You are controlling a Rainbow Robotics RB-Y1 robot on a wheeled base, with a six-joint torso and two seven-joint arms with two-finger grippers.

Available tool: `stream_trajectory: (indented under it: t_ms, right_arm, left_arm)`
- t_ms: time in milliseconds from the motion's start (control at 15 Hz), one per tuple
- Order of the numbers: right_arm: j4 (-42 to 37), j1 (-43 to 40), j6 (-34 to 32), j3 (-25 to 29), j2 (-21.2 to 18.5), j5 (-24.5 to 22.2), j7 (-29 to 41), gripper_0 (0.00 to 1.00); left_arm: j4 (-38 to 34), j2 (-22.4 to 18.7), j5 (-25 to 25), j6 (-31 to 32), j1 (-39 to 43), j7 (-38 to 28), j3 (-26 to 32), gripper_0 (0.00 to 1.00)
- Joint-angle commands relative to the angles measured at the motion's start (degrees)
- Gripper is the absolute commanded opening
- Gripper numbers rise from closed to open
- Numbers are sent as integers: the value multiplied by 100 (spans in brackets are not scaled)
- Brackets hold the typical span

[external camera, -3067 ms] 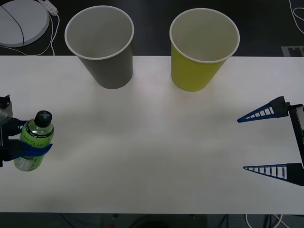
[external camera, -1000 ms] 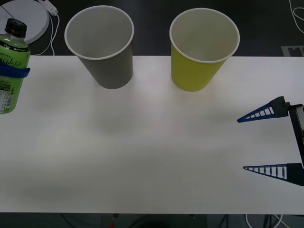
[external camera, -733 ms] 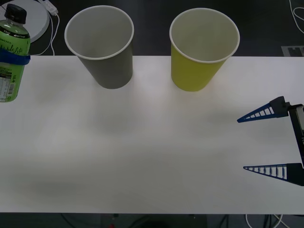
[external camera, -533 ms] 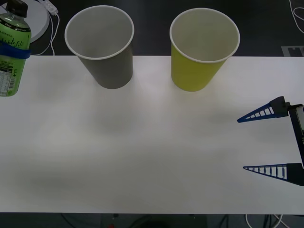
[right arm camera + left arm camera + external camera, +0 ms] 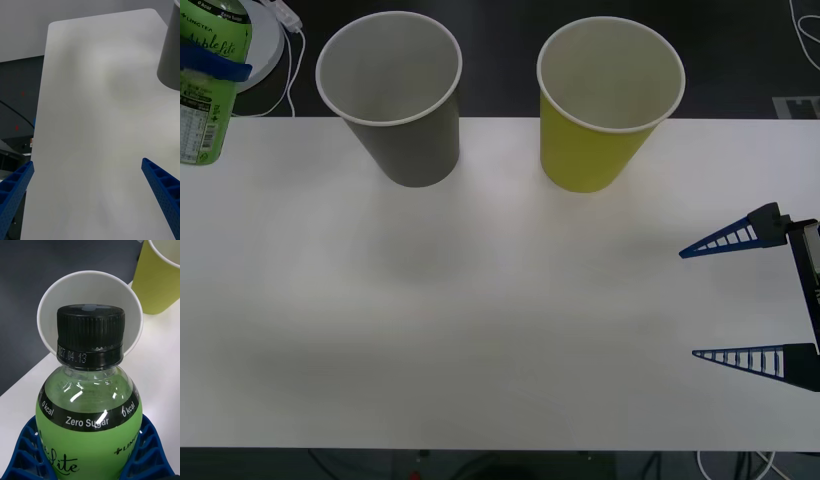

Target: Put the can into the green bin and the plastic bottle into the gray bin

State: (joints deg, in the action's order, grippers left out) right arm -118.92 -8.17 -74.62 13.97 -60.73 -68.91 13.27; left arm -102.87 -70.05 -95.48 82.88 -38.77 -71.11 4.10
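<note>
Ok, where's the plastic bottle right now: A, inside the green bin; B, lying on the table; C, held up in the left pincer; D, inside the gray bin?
C: the left pincer grips the plastic bottle, which is raised at the table's far left, beside the gray bin.

Setting: lab or test room. A plain white table (image 5: 500, 300) with rounded corners stands on dark flooring. White cables (image 5: 285, 60) trail over the floor at upper left of the front view, beside a round white disc (image 5: 255, 45). More cabling (image 5: 730, 465) hangs below the table edge at lower right. No household or shop furnishings.
</note>
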Motion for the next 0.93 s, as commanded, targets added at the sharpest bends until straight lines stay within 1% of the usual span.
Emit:
stream_trajectory:
  t_ms: [67,200,467,667,933]
  right_arm:
    - [0,0,0,0,0,0,0,100]
    - [0,0,0,0,0,0,0,100]
    - [0,0,0,0,0,0,0,100]
    - [0,0,0,0,0,0,0,100]
    - [0,0,0,0,0,0,0,100]
  left_arm:
    - [294,0,-15,0,-464,-9,-383,0]
    - [514,0,-15,0,-798,-26,-638,0]
    - [1050,9,-23,0,-1633,-26,-1350,0]
    - [1428,141,-59,-9,-2134,-26,-1798,0]
    - [1868,405,-164,0,-2635,-17,-2124,0]
